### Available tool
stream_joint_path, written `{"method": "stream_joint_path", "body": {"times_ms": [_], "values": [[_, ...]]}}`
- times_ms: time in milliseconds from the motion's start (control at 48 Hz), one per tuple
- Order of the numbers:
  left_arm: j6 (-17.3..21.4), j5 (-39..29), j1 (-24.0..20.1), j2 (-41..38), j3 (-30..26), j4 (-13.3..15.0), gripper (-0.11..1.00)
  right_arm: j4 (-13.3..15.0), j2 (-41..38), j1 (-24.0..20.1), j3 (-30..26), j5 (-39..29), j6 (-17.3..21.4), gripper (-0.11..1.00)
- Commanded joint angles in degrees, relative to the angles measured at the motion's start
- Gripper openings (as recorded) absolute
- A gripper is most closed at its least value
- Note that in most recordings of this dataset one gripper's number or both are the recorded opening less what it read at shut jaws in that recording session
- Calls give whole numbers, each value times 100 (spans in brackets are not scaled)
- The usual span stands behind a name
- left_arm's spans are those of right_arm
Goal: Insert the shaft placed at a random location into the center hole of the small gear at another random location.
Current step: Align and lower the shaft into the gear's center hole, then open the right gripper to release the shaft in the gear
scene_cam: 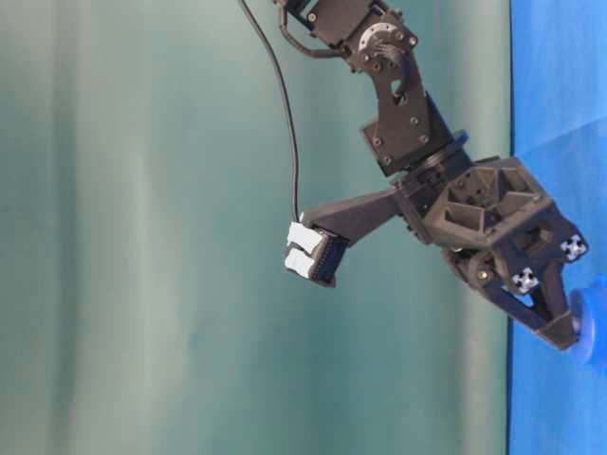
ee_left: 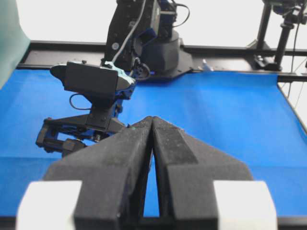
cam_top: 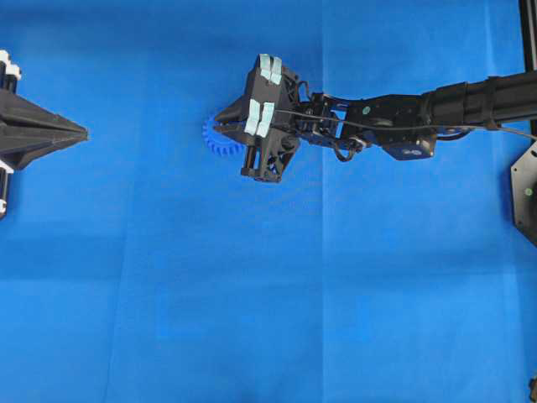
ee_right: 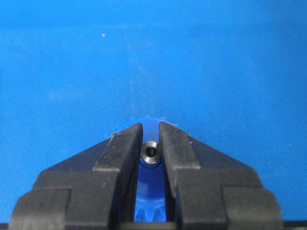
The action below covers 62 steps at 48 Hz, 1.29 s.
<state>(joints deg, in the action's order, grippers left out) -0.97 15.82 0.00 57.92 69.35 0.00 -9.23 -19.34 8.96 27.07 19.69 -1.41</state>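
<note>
My right gripper (ee_right: 150,129) is shut on the shaft (ee_right: 150,153), a short silvery pin whose shiny round end faces the wrist camera. Directly behind the pin lies the small gear (ee_right: 151,194), blue and toothed, its teeth showing past the fingertips. The center hole is hidden behind the pin and the fingers. From overhead, the right gripper (cam_top: 221,121) sits over the gear (cam_top: 218,144) left of the middle. In the table-level view the fingertips (scene_cam: 565,330) press down at the gear (scene_cam: 592,324). My left gripper (cam_top: 82,132) rests shut and empty at the far left edge; its tips (ee_left: 152,120) meet.
Blue cloth (cam_top: 268,294) covers the whole table. The right arm (cam_top: 419,113) stretches in from the right edge. A black mount (cam_top: 525,193) stands at the right border, and the other arm's base (ee_left: 158,48) stands at the far side.
</note>
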Motion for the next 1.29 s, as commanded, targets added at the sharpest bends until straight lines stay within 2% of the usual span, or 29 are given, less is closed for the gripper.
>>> {"method": "stream_joint_path", "body": {"times_ms": [0, 626, 688, 751, 917, 959, 1022, 1272], "values": [[9, 35, 0, -18, -62, -9, 0, -18, 79, -18, -114, 53, 9, 3], [9, 35, 0, -18, -53, -9, 0, -18, 53, -35, -114, 35, 9, 5], [9, 35, 9, -18, -62, -9, 0, -18, 62, -35, -114, 53, 9, 10], [9, 35, 0, -18, -62, -9, 0, -18, 62, -53, -123, 53, 9, 21], [9, 35, 9, -18, -62, -9, 0, -18, 62, -53, -114, 158, 9, 63], [9, 35, 9, -18, -62, -9, 0, -18, 79, -53, -114, 176, 9, 70], [9, 35, 0, -18, -62, -9, 0, -18, 114, -53, -123, 176, 9, 73], [9, 35, 0, -18, -62, -9, 0, -18, 510, -53, -123, 123, -26, 72]]}}
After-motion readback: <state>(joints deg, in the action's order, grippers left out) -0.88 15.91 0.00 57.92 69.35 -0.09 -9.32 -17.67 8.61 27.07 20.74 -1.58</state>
